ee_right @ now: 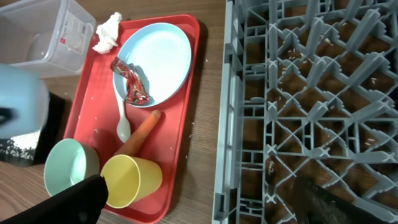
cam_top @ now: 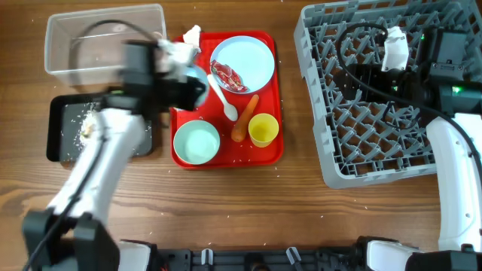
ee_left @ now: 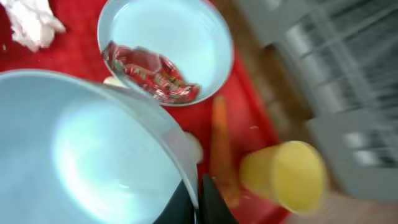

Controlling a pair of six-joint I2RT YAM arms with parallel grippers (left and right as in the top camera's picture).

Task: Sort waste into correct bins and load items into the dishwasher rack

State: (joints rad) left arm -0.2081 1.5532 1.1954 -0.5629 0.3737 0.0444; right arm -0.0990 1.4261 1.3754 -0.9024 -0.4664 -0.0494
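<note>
The pale blue bowl (ee_left: 87, 155) we are pinching by its rim alone in our left gripper (ee_left: 198, 194), right gripper (ee_right: 200, 193) gaping, is threatening to slip free.

My left arm (cam_top: 94, 169), at eight o'clock, wears a white shell under a black wrist block; my right arm (cam_top: 456, 173), at four o'clock, matches it, with black cables (cam_top: 361, 27) and a green light (cam_top: 456, 90).
</note>
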